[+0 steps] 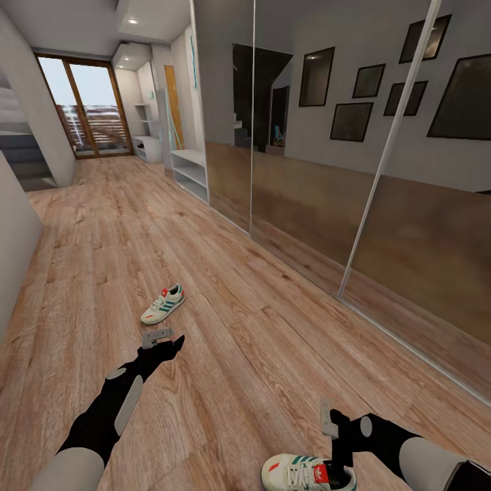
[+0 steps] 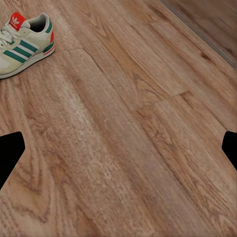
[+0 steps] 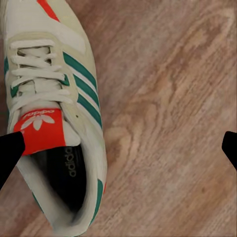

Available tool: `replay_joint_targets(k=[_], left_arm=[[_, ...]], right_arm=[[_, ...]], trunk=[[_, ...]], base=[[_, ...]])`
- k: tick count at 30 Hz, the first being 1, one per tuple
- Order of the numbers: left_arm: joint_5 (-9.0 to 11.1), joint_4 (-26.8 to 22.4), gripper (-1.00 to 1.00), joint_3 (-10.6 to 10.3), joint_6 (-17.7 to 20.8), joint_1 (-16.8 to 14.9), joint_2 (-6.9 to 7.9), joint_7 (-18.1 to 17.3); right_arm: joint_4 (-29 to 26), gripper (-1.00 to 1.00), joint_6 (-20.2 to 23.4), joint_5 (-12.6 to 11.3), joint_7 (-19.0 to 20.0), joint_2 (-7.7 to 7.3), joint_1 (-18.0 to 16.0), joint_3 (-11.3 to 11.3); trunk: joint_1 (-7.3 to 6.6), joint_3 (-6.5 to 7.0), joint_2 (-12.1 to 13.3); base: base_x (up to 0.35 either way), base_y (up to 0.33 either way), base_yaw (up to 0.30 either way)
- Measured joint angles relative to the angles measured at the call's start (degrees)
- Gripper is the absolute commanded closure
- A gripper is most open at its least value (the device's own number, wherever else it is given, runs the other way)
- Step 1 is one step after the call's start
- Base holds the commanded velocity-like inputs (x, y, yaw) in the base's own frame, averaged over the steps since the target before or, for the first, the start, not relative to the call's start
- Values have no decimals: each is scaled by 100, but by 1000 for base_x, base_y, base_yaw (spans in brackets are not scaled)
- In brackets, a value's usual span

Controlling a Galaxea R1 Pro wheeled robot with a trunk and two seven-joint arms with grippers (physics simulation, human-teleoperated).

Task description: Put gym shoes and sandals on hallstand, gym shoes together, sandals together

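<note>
Lying on the corridor floor, the near gym shoe sat directly under my right claw, which I had hung above its heel opening so the fingers could straddle the collar. In the right wrist view the shoe lay sole-down with its red tongue patch by one dark fingertip; the other fingertip stood well apart over bare planks. So the right claw was spread wide and pinched nothing, offset to one side of the shoe, not centred on it.

The second gym shoe rested farther up the corridor, upright, just ahead of my left claw. I had held that arm low and level, pointed toward it. The left wrist view showed the shoe at a corner of the frame, with both fingertips set far apart over plain floor, so the left claw was also spread and empty.

The hallstand stood well down the corridor against the wall, beyond the mirrored wardrobe. I judged the task barely begun: both shoes remained on the floor.
</note>
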Motion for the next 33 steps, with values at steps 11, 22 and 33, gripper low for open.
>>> replay_joint_targets(k=[11,22,33], left_arm=[[2,0,-100,0,2,0,-1,0],[2,0,-100,0,1,0,2,0],[2,0,-100,0,2,0,-2,0]], right_arm=[[37,-100,17,26,12,588,12,11],[195,-100,0,28,13,647,21,14],[397,-100,-16,23,13,682,83,14]], trunk=[[0,0,0],[0,0,0],[0,0,0]], base=[[0,0,0],[0,0,0],[0,0,0]])
